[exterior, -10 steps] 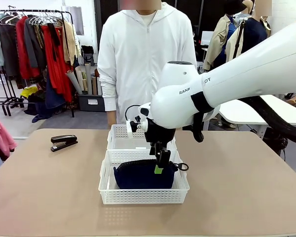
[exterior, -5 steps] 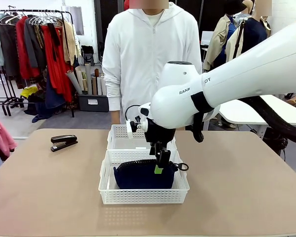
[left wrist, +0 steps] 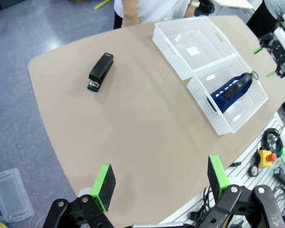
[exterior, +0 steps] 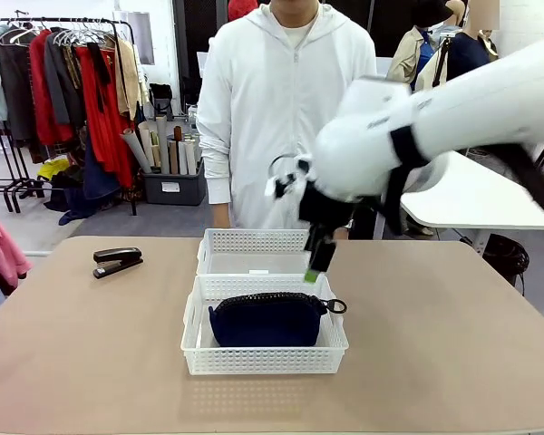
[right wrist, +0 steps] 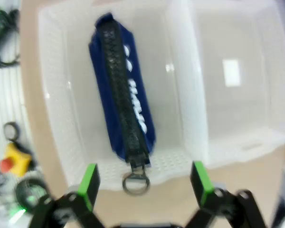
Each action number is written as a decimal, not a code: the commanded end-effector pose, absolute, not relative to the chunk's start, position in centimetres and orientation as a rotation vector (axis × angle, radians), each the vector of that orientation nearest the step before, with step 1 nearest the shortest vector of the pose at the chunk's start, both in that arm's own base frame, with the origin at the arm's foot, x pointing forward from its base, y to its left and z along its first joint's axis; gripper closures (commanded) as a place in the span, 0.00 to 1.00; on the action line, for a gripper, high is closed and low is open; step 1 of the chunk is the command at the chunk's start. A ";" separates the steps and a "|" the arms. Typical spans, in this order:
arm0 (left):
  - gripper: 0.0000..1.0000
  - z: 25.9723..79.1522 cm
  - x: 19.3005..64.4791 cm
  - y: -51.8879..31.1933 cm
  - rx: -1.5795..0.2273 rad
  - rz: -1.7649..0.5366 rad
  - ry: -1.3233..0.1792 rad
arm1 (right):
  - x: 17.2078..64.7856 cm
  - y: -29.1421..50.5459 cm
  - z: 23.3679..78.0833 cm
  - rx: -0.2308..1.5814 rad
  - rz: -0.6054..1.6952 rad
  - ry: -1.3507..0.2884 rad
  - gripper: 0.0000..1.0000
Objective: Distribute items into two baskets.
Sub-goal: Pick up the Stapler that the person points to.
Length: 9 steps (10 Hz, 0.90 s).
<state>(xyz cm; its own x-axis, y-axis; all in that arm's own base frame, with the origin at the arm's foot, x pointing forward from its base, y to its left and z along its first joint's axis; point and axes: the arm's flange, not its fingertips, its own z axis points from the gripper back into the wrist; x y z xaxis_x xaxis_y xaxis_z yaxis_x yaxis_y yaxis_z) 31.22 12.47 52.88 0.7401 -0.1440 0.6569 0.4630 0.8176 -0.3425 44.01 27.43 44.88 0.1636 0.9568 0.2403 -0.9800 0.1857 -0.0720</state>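
The navy pouch (exterior: pixel 267 319) lies in the near white basket (exterior: pixel 263 361), zipper up, its ring pull toward the right. Behind it, touching, stands the far basket (exterior: pixel 254 239) with nothing in it. The black stapler (exterior: pixel 118 261) rests on the table at the far left. My right gripper (exterior: pixel 315 265) hangs open above the near basket's right back corner, holding nothing; its wrist view looks down on the pouch (right wrist: pixel 123 114) between the open pads of that gripper (right wrist: pixel 145 183). My left gripper (left wrist: pixel 160 179) is open, high over the table's near edge, far from the stapler (left wrist: pixel 100 71) and the pouch (left wrist: pixel 232 88).
A person in a white hoodie (exterior: pixel 286 109) stands at the far edge behind the baskets. A red emergency stop button (left wrist: pixel 267 156) and cables lie off the robot's side of the table. A clothes rack (exterior: pixel 72 91) and a white table (exterior: pixel 471 199) stand in the background.
My right gripper has risen up and to the right, away from the pouch, which stays in the near basket. The person has shifted slightly to the right.
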 end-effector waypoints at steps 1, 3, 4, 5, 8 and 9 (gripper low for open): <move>0.00 52.9 31.2 12.5 -0.521 -0.351 -0.661 | 43.5 21.9 47.5 0.167 1.204 -0.265 0.00; 0.00 52.9 31.2 12.5 -0.521 -0.351 -0.661 | 42.5 15.6 50.0 0.275 1.022 -0.281 0.00; 0.00 52.9 31.2 12.5 -0.521 -0.351 -0.661 | 41.6 12.7 50.7 0.305 0.945 -0.276 0.00; 0.00 52.9 31.2 12.5 -0.521 -0.351 -0.661 | 40.7 9.9 51.2 0.338 0.894 -0.263 0.00; 0.00 52.9 31.2 12.5 -0.521 -0.351 -0.661 | 38.4 2.5 52.3 0.392 0.706 -0.297 0.00; 0.00 52.9 31.2 12.5 -0.521 -0.351 -0.661 | 37.8 0.8 52.8 0.402 0.635 -0.326 0.00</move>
<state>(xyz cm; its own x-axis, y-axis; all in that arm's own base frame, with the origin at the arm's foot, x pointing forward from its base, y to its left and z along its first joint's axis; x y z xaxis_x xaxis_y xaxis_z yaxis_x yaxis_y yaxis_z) 31.23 12.45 52.90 0.7402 -0.1447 0.6566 0.4628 0.8180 -0.3415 38.56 0.83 52.53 0.7158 0.5862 0.3794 -0.6868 0.6892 0.2310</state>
